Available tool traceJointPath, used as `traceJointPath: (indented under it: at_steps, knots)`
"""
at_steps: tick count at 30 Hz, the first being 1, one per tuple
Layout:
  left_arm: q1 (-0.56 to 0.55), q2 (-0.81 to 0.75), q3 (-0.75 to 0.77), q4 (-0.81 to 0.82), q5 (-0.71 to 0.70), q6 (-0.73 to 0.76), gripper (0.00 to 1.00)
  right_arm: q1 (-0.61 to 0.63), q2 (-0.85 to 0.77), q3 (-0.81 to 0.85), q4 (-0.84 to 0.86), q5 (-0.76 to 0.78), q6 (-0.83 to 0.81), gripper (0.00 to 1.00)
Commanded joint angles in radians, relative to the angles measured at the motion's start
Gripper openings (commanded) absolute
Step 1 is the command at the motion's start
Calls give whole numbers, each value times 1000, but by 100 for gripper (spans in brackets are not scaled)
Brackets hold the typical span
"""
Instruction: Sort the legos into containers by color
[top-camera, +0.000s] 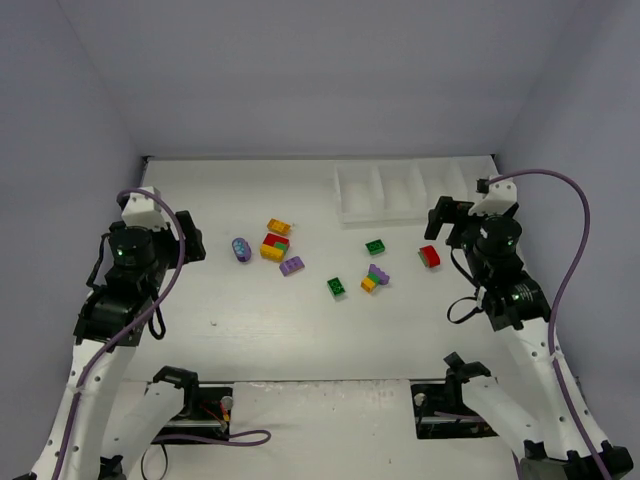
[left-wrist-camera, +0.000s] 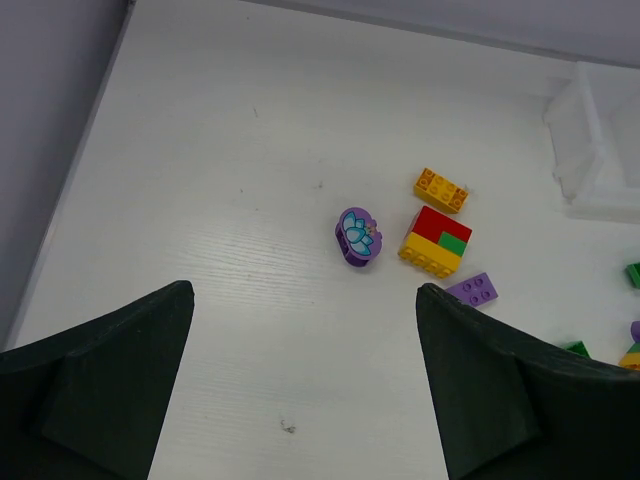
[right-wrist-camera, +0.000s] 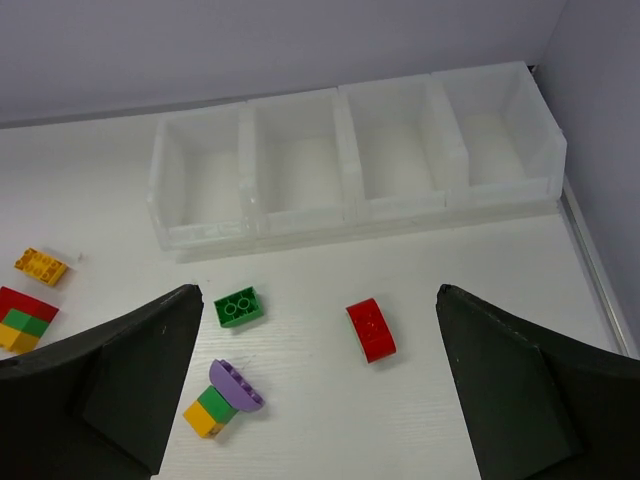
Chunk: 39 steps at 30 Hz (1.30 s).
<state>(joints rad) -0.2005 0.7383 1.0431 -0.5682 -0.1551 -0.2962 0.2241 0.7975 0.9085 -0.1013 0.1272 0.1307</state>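
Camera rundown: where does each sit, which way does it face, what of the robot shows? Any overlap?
Top external: above and behind the bases, looking down over the table; left arm and right arm show.
Left wrist: on the left arm, looking down past the open left tool at a purple flower brick; both fingers show.
Right wrist: on the right arm, facing the white tray past the open right tool; both fingers show.
Shared: both wrist views catch the red-yellow-green clump.

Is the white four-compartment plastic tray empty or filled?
Empty: the white plastic tray shows bare floors in all four compartments.
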Motion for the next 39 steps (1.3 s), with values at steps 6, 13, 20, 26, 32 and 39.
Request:
traceJointPath:
  at_steps: [6,13,20,26,32,39]
  knots:
    - [9,15,-2,76,-4,9,86,4,101,45,19,12,18,100]
    - [9,90,23,39,58,-37,86,7,366,150,-11,-24,26,100]
    - [9,127,34,39,74,-60,86,70,624,228,-9,-72,64,100]
    - [7,131,26,8,58,-60,86,96,812,254,14,-132,70,100]
    - [4,108,-9,-15,55,-61,86,133,930,266,66,-178,49,96]
    - [1,95,-22,-30,60,-66,86,161,1054,297,92,-130,53,95]
